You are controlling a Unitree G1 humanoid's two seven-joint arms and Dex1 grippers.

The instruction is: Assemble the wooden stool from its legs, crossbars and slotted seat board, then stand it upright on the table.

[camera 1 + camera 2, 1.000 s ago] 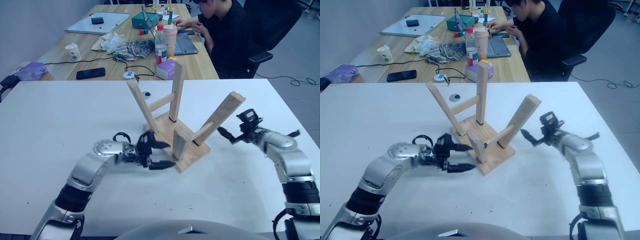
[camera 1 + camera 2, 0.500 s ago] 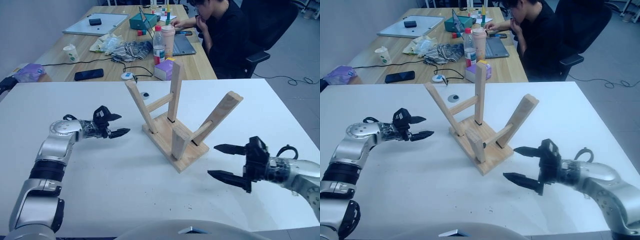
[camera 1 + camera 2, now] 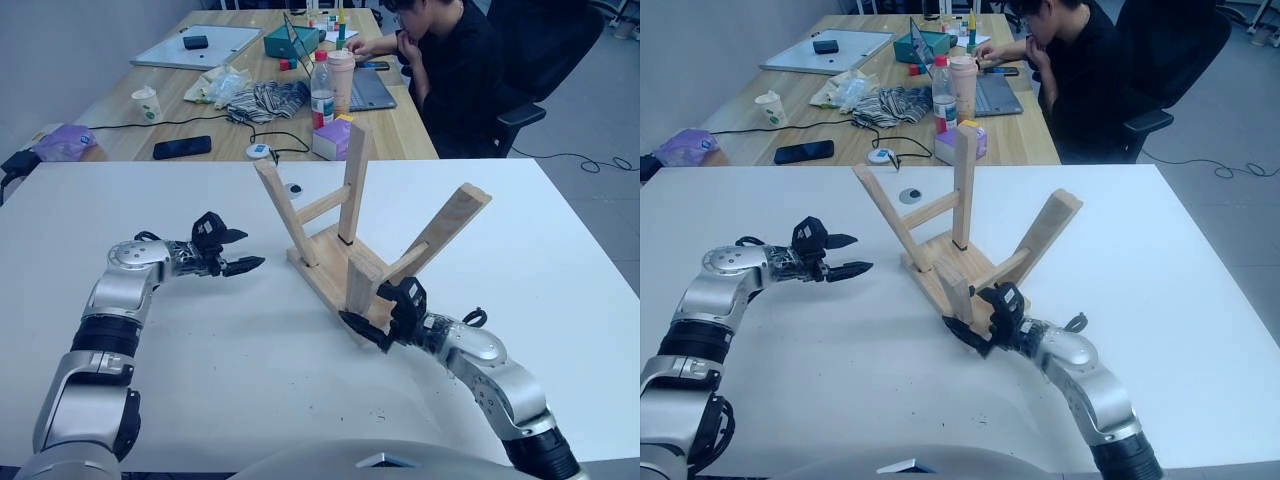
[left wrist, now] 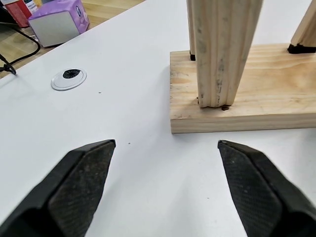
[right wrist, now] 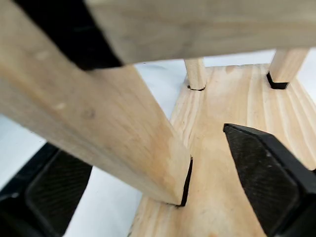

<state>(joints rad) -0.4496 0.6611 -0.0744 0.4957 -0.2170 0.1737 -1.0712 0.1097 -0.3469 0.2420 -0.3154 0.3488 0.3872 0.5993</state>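
- Stool (image 3: 360,250) sits upside down mid-worktop (image 3: 200,340): seat board (image 3: 322,258) flat on the surface, four legs pointing up and splayed.
- Crossbar (image 3: 322,204) joins the two far legs; a second one runs low between the near leg (image 3: 362,283) and the right leg (image 3: 445,232). All leg ends appear seated in the board's slots.
- Right claw (image 3: 368,310) is at the near corner of the seat board, low, jaws wide. In the right wrist view its pads (image 5: 266,168) stand on either side of the near leg's base, not closed on it.
- Left claw (image 3: 250,250) hovers just above the worktop, to the left of the stool and apart from it, jaws wide, holding nothing, pointed at the board's left edge.
- Judgement: assembly looks done; the step in hand is taking hold for the flip, so the task is near its end.
- Next move calls for the right claw to close firmly on the near leg, low down, and the left claw to come in on the board's edge or a far leg before tipping.
- Risk: lifting by one leg could pull it from its slot.
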